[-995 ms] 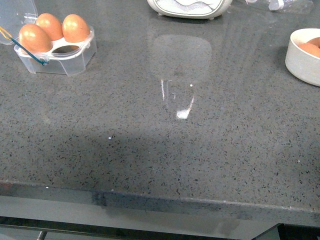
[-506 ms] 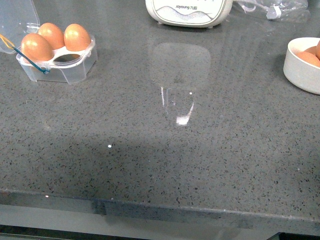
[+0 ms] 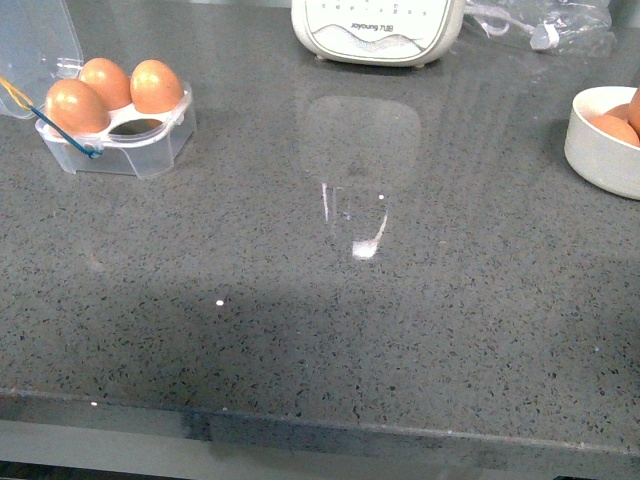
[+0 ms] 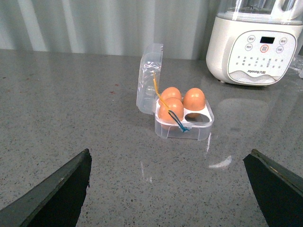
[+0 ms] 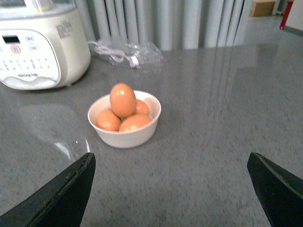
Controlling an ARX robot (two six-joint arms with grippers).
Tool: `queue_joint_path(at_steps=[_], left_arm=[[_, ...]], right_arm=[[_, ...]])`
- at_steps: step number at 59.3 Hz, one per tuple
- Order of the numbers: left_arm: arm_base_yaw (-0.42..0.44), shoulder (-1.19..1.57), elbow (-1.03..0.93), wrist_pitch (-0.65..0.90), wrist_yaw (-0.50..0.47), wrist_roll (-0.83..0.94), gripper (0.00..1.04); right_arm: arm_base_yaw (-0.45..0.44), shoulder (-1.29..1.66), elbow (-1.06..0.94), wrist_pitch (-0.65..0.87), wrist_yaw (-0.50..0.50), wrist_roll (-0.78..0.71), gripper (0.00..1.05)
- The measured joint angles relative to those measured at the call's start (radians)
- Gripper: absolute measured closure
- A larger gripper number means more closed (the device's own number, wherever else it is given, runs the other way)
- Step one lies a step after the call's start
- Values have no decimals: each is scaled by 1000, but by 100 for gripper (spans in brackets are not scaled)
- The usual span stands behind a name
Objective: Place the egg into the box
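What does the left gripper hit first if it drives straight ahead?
Likely the clear egg carton, lid open, across the grey counter. The open left gripper points at it; depth is unclear.

**Open worktop ahead of both arms, obstacles only at the far end**

Ahead of the left end effector [image 4: 166, 158], whose fingers are spread wide, bare worktop [image 4: 71, 118] runs up to the box [image 4: 183, 126]. Its lid [image 4: 149, 78] stands raised on one side. Three eggs [image 4: 193, 100] fill cups, and the free cup is on the near side, away from the lid. A white appliance [image 4: 253, 45] stands beyond, well apart.

Ahead of the right end effector [image 5: 170, 156], equally wide, bare worktop reaches a bowl [image 5: 124, 135] of heaped eggs [image 5: 123, 100]. A bag [image 5: 125, 52] lies behind it.
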Motion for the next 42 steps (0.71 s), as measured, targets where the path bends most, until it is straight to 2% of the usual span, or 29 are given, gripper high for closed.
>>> queue_joint_path(at_steps=[11,19,31,42], left_arm=[[0,0,0,0,0,0,7],[0,0,0,0,0,0,7],[0,0,0,0,0,0,7],[0,0,0,0,0,0,7]], right_arm=[[-123,325,115,293,-170,-19,7],[-140,584,237,460,-194,-38,7],[-163,856,415,513,-227,-70,7],[-170,1053,546,490,-264,-89,7]])
